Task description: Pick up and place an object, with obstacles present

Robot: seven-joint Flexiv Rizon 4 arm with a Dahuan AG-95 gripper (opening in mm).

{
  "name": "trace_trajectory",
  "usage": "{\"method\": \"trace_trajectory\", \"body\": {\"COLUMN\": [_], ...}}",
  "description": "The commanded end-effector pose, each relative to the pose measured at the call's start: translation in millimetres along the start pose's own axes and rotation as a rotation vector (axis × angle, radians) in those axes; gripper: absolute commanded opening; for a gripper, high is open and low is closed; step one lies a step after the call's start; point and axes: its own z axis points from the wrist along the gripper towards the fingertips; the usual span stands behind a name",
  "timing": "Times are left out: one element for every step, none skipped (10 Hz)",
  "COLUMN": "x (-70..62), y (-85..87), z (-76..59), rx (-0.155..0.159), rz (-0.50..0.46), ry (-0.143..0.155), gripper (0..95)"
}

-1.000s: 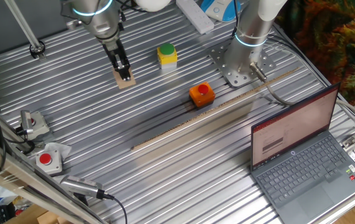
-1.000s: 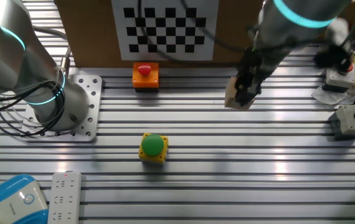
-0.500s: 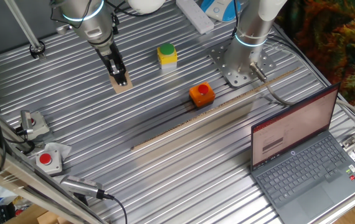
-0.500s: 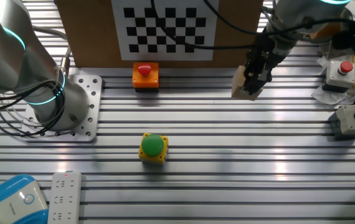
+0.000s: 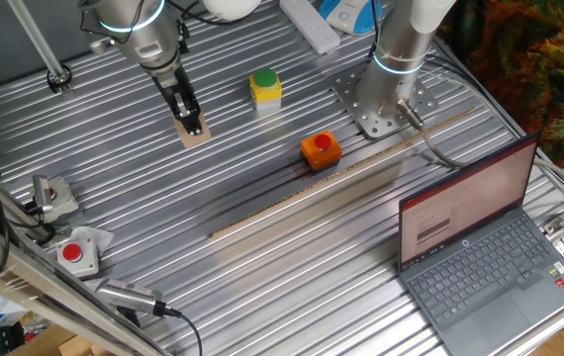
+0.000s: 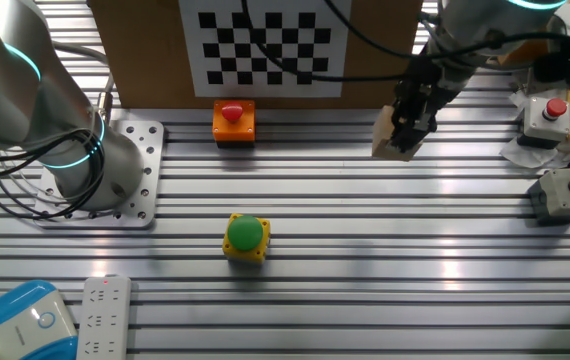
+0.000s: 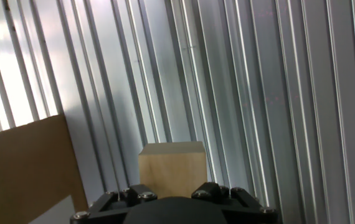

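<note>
Pincer (image 5: pixel 192 121) clamped on small pale wooden block (image 5: pixel 196 133), fingers tilted, block at their tips well above the ribbed desk (image 5: pixel 262 277). Block (image 6: pixel 390 135) well clear of orange button box (image 5: pixel 320 149), green-and-yellow button box (image 5: pixel 265 87) and long wooden strip (image 5: pixel 361 173). In hand view, block (image 7: pixel 172 167) centred between the fingers.
</note>
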Motion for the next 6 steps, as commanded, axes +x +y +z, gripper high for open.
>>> {"method": "trace_trajectory", "body": {"x": [0.6,0.6,0.6,0.6,0.6,0.6], "y": [-0.2,-0.2,-0.2,-0.2,-0.2,-0.2], "z": [0.4,0.4,0.4,0.4,0.4,0.4], "rx": [0.014,0.013,0.011,0.008,0.003,-0.002], "rz": [-0.022,-0.038,-0.069,-0.097,-0.12,-0.139], "ry": [-0.017,-0.022,-0.028,-0.03,-0.034,-0.043], "gripper": [0.0,0.0,0.0,0.0,0.0,0.0]}}
